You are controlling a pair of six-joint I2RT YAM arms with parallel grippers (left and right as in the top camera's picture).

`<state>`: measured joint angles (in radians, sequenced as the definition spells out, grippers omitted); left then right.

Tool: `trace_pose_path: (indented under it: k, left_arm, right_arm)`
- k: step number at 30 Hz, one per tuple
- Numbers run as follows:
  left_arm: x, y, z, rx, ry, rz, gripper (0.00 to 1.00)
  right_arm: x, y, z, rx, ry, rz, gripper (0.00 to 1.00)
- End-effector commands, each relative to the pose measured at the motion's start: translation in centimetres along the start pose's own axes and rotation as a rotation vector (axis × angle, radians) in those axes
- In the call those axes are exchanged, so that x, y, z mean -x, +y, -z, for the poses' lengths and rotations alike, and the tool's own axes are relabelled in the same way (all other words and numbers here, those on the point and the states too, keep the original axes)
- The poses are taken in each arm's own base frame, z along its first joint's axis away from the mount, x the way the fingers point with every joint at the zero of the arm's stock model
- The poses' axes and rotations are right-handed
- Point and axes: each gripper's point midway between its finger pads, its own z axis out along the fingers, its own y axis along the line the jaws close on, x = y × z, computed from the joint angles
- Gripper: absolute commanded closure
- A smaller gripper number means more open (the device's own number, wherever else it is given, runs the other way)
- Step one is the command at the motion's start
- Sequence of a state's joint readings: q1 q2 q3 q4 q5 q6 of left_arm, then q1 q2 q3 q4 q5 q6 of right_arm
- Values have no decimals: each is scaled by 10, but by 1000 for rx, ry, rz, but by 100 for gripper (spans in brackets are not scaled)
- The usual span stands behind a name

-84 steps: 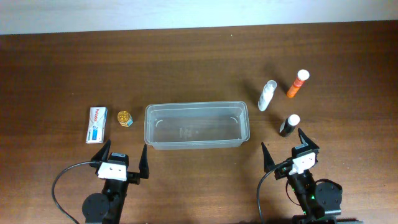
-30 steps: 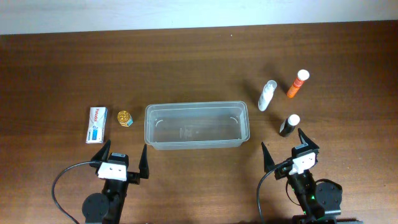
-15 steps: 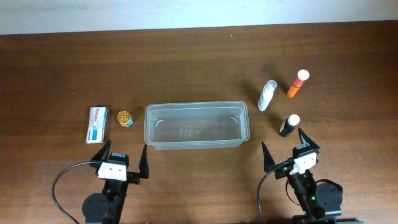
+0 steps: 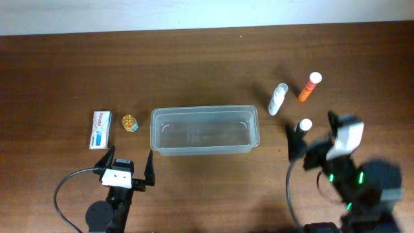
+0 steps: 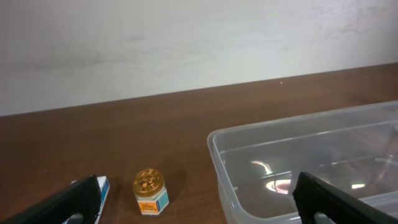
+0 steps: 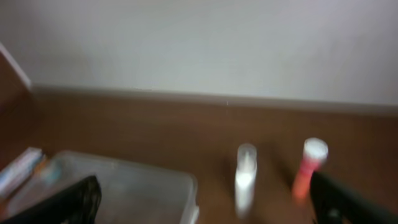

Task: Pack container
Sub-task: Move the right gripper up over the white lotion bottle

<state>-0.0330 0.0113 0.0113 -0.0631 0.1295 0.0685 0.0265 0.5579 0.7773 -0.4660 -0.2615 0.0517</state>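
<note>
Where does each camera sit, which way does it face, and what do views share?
Overhead: above the table, looking down at a slant towards the wall; left claw and right claw show on the near side.
Left wrist: low, facing the wall past container and jar; own fingers in bottom corners.
Right wrist: blurred, facing the wall past white bottle and orange tube; own fingers too.
Shared: the container.

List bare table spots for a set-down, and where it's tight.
Free: the wide strip behind the container, back to the wall; the left end beyond the box; the container's own floor. Tight: right of the container, where white bottle, orange tube and black bottle cluster; box and jar sit close together.
</note>
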Motion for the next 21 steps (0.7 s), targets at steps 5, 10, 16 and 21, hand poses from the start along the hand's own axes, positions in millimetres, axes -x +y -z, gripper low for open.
trace_pose_path:
  k: [5, 10, 16, 21]
  left_arm:
    - [-2, 1, 0, 6, 5, -15, 1]
    - [-2, 1, 0, 6, 5, -15, 1]
    - [-2, 1, 0, 6, 5, -15, 1]
    - [-2, 1, 0, 7, 5, -15, 1]
  right_arm:
    - [51, -12, -51, -21, 411, -124, 2]
    - [60, -14, -93, 23, 566, -183, 2]
    - [29, -25, -139, 35, 683, -222, 2]
    - [-6, -45, -160, -75, 781, -305, 2]
